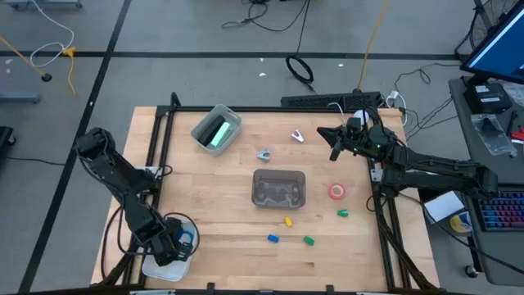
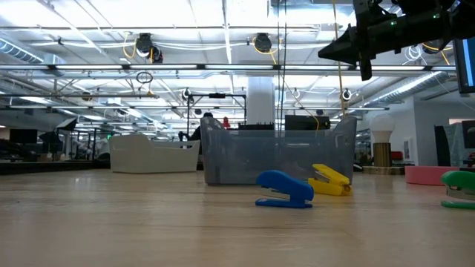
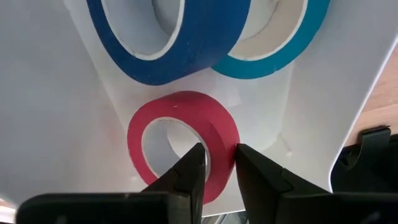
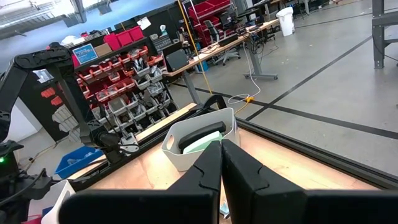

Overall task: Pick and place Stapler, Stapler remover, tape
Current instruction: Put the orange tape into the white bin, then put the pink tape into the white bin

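Note:
In the white tray (image 1: pixel 160 269) at the table's near left corner lie a red tape roll (image 3: pixel 180 106), a dark blue roll (image 3: pixel 155 50) and a light blue roll (image 3: pixel 280 50). My left gripper (image 3: pixel 219 152) points steeply down into the tray (image 3: pixel 50 93) and is opening at the red roll. A pink tape roll (image 1: pixel 336 191) lies flat on the table at the right. Small staplers lie near the front: blue (image 2: pixel 286 189), yellow (image 2: pixel 329 180) and green (image 1: pixel 343 213). My right gripper (image 1: pixel 334 143) hangs shut and level above the table's far right, touching nothing. My left gripper straddles the red roll's wall (image 3: pixel 222 134), one finger (image 3: pixel 189 171) inside the hollow centre and the other finger (image 3: pixel 258 171) outside. The fingers come from above, slanting down. Whether the roll rests on the tray floor or is lifted, I cannot tell.
A clear bin (image 1: pixel 278 188) stands mid-table. A white bin (image 1: pixel 215 129) holding something green sits at the far left. Two small pale pieces (image 1: pixel 264 153) (image 1: pixel 298 136), perhaps staple removers, lie beyond the clear bin. Another green stapler (image 1: pixel 309 240) lies near the front.

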`<action>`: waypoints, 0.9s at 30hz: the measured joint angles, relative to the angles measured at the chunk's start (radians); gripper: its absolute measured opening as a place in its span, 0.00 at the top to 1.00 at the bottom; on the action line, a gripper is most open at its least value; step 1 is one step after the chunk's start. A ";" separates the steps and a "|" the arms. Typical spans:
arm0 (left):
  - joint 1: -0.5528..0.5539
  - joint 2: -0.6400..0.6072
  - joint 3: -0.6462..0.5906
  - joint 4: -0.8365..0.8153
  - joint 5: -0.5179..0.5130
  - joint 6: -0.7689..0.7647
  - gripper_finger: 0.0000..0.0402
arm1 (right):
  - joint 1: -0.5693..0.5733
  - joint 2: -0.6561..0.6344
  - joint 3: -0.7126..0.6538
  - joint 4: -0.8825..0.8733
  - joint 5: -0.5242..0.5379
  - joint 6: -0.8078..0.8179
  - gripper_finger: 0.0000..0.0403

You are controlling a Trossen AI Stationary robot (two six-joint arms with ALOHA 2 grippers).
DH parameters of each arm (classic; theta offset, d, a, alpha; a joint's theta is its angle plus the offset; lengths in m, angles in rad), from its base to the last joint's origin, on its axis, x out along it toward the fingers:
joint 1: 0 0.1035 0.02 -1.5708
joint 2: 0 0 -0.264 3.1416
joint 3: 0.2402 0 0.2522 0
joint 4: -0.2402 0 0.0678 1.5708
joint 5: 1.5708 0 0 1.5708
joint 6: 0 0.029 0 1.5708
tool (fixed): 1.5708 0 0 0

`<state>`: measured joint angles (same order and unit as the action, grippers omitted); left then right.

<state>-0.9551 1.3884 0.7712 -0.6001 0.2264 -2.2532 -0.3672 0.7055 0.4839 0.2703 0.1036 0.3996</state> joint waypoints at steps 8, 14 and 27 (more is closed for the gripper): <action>-0.010 0.000 0.000 0.014 -0.003 -0.021 0.54 | 0.000 0.000 0.000 0.000 0.000 0.000 0.99; -0.010 0.000 0.000 0.067 0.002 -0.019 0.41 | 0.000 0.000 0.000 0.006 0.000 0.000 0.99; 0.000 -0.049 0.001 0.296 -0.233 -0.059 0.39 | 0.001 -0.010 0.000 -0.172 -0.239 -0.036 0.99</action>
<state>-0.9552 1.3393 0.7719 -0.3043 -0.0070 -2.3120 -0.3658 0.6952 0.4840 0.0986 -0.1358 0.3638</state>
